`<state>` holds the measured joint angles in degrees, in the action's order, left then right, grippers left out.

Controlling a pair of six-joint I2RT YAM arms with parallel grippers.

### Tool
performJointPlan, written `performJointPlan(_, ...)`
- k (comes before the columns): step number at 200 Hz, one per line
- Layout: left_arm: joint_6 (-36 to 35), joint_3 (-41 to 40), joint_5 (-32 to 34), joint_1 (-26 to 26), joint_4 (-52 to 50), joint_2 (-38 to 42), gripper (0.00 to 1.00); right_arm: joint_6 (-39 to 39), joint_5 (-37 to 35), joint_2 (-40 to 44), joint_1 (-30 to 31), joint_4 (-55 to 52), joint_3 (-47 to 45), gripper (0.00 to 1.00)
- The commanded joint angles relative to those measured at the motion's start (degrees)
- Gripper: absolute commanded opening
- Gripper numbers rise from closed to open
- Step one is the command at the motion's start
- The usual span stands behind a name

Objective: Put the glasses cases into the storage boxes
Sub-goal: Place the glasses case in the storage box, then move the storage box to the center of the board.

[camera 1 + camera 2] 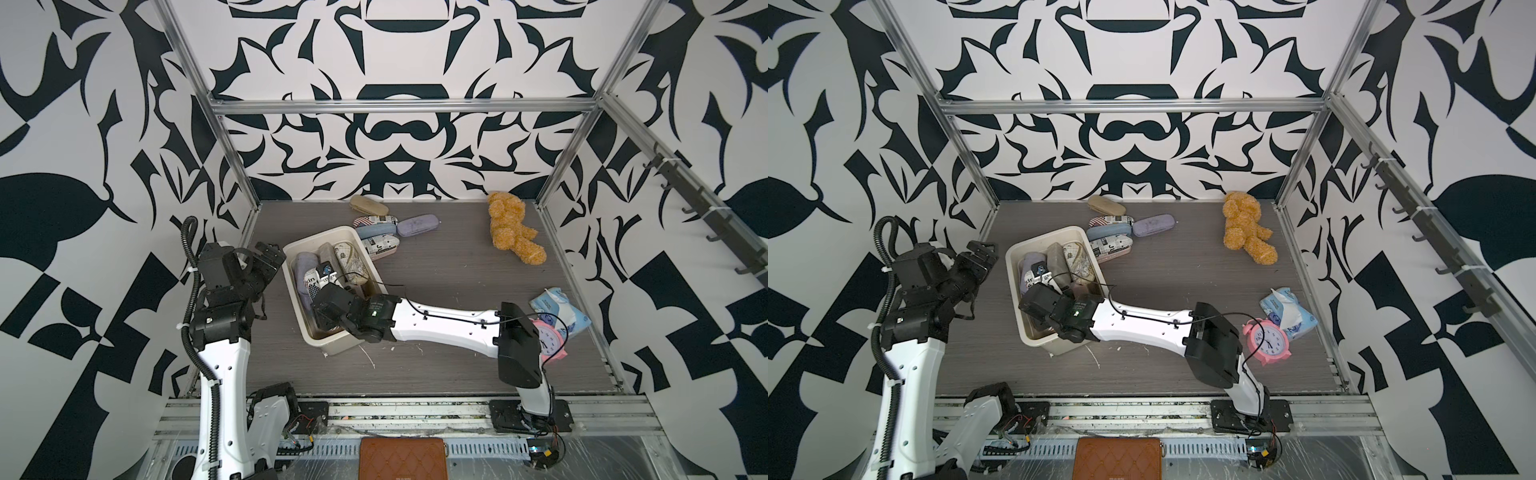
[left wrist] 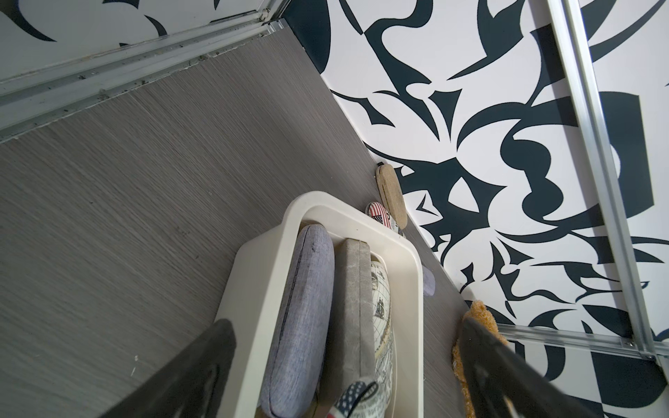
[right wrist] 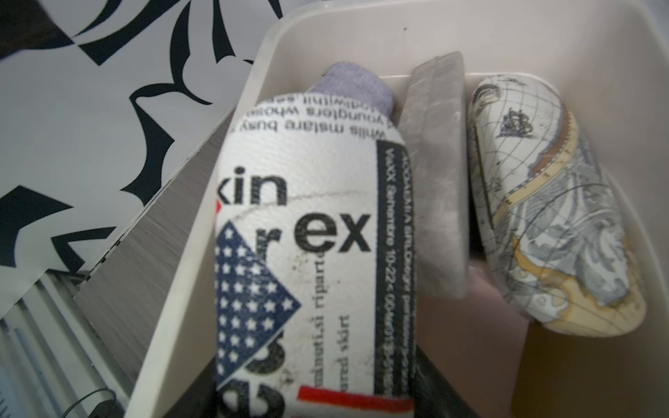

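Right gripper sits high over the storage box, fingers flanking flag-newsprint case, likely to lay it on lilac case; can't tell if gripping. Left gripper gapes wide, parked aside.

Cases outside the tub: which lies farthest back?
The tan case, plain-coloured and right by the back wall; the other four lie nearer the tub.

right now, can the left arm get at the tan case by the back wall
Probably yes. The left gripper is open beside the storage box, and bare table runs behind the box to the tan case. It's a long stretch, with the flag-print case close beside it.
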<state>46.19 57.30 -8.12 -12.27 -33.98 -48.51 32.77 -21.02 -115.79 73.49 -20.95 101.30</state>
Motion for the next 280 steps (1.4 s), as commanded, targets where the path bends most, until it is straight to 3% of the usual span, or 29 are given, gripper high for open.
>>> performJointPlan(1,-1.7,1.9,-0.2,-0.3,-1.3,-0.5,0.99,-1.1,1.9,3.7,1.2,-4.6,3.3,0.69)
performJointPlan(48,-1.0,1.9,-3.8,-0.6,0.2,-2.2,0.99,-0.7,3.9,8.1,1.5,-6.4,1.9,0.78)
performJointPlan(89,-1.5,1.0,-8.9,-0.7,2.0,-2.6,0.99,-7.4,-2.8,14.7,-0.6,-5.0,-1.3,0.75)
performJointPlan(113,-2.6,-0.8,-13.4,-0.8,4.6,-2.7,0.99,-8.4,-3.4,18.9,-7.4,-4.0,-5.4,0.74)
performJointPlan(141,-2.6,-2.6,-15.2,-0.7,5.1,-3.1,0.99,-7.6,1.0,19.9,-20.4,-2.7,-10.4,0.74)
performJointPlan(170,-2.8,-4.4,-17.7,-0.7,5.5,-3.7,0.99,-7.3,9.4,13.5,-32.7,-1.5,-10.2,0.76)
performJointPlan(198,-4.6,-5.3,-18.9,-0.7,4.6,-4.7,0.99,-7.5,20.1,5.9,-38.5,0.3,-6.7,0.76)
performJointPlan(226,-7.0,-5.4,-13.0,-0.7,-1.2,-5.9,0.99,-6.2,28.0,1.2,-39.7,1.4,-4.5,0.75)
performJointPlan(241,-7.9,-5.1,-10.0,-0.7,-2.0,-5.6,0.99,-2.7,30.8,1.1,-39.1,2.8,-6.7,0.68)
performJointPlan(280,-6.4,0.8,-14.6,-0.7,-2.3,-5.4,1.00,-1.7,27.6,9.0,-30.3,4.0,-18.4,0.62)
